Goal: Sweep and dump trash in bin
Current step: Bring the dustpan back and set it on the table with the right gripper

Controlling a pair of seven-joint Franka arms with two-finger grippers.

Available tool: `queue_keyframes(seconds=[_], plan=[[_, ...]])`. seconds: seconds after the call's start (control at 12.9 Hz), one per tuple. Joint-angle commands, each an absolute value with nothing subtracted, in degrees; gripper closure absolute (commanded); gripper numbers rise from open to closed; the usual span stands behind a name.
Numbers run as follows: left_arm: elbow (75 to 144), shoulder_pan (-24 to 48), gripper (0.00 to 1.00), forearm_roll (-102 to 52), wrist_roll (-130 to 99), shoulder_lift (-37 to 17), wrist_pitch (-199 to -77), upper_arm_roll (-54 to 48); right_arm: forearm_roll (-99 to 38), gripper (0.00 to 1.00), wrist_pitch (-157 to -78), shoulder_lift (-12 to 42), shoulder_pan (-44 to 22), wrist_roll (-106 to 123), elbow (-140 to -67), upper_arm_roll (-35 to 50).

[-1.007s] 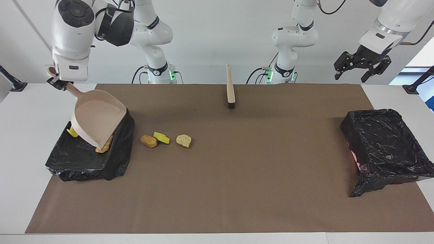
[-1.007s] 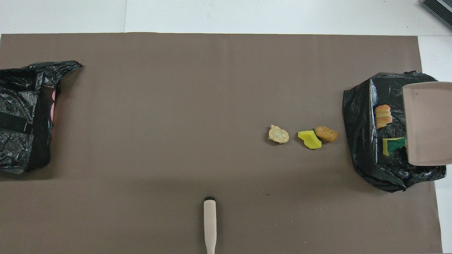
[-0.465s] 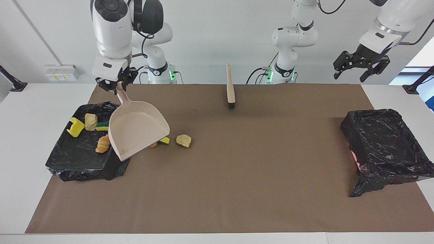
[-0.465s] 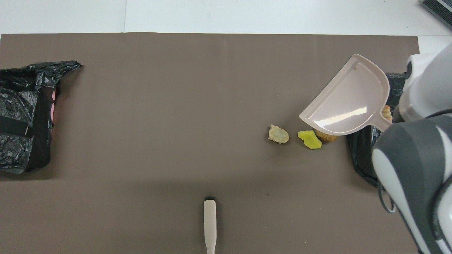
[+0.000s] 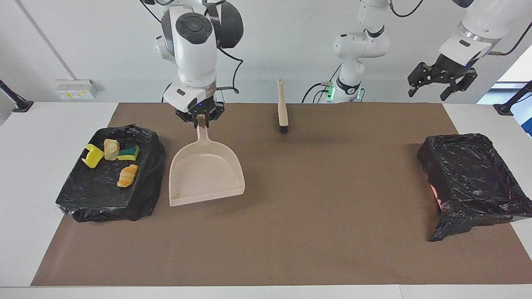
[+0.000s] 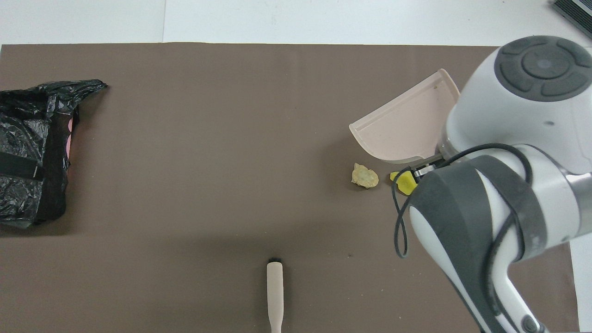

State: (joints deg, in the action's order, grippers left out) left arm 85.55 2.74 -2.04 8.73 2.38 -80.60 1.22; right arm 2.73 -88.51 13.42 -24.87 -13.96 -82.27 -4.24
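My right gripper (image 5: 201,117) is shut on the handle of the beige dustpan (image 5: 205,174), which hangs above the mat beside the black-bagged bin (image 5: 143,195) at the right arm's end. Several trash scraps lie in that bin, among them a yellow piece (image 5: 92,155) and an orange chunk (image 5: 126,175). In the overhead view a pale scrap (image 6: 365,176) and a yellow scrap (image 6: 404,181) lie on the mat by the dustpan (image 6: 407,134). In the facing view the pan hides them. My left gripper (image 5: 442,79) waits open, high over the left arm's end.
The beige hand brush (image 5: 282,108) lies on the brown mat (image 5: 311,232) near the robots, midway between the arms. A second black-bagged bin (image 5: 474,178) stands at the left arm's end. My right arm's bulk hides the first bin in the overhead view.
My right arm has swung the dustpan away from over the bin toward the table's middle and levelled it. The scraps in the bin are now uncovered. The left arm has barely moved.
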Motion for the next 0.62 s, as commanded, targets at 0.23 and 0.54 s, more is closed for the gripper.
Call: queue_keyframes(seconds=[0.23, 0.54], plan=[[86.9, 2.4, 0.00, -2.7, 8.7, 3.7, -80.9, 1.3, -7.5, 1.00, -102.1, 25.0, -28.6, -24.8, -74.4, -2.2], [86.8, 2.0, 0.00, -2.3, 9.0, 3.7, -80.6, 1.3, -7.8, 1.00, -114.1, 32.3, -32.7, -31.4, -73.9, -0.5]])
